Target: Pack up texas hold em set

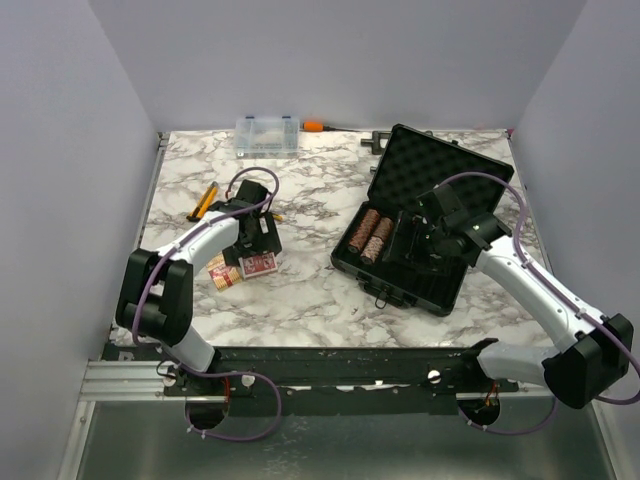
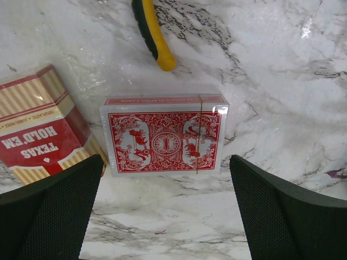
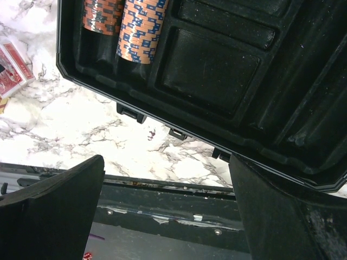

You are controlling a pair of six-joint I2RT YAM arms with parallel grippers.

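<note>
The black case (image 1: 455,178) lies open at the right, lid leaning back. Two brown-red chip rolls (image 1: 370,235) lie in its left slots and show in the right wrist view (image 3: 142,27). A red-backed card deck (image 1: 259,264) lies flat on the marble left of centre, next to a red "Texas Hold'em" box (image 1: 226,273). My left gripper (image 1: 258,238) is open and empty just above the deck (image 2: 164,142), beside the box (image 2: 38,130). My right gripper (image 1: 422,243) is open and empty over the case's tray (image 3: 211,70).
A yellow-and-black-handled tool (image 1: 205,201) lies on the marble at the left, its handle tip just beyond the deck (image 2: 152,35). A clear plastic organizer box (image 1: 267,135) and an orange-handled tool (image 1: 314,126) sit at the back edge. The black table rail (image 3: 162,189) runs below the case.
</note>
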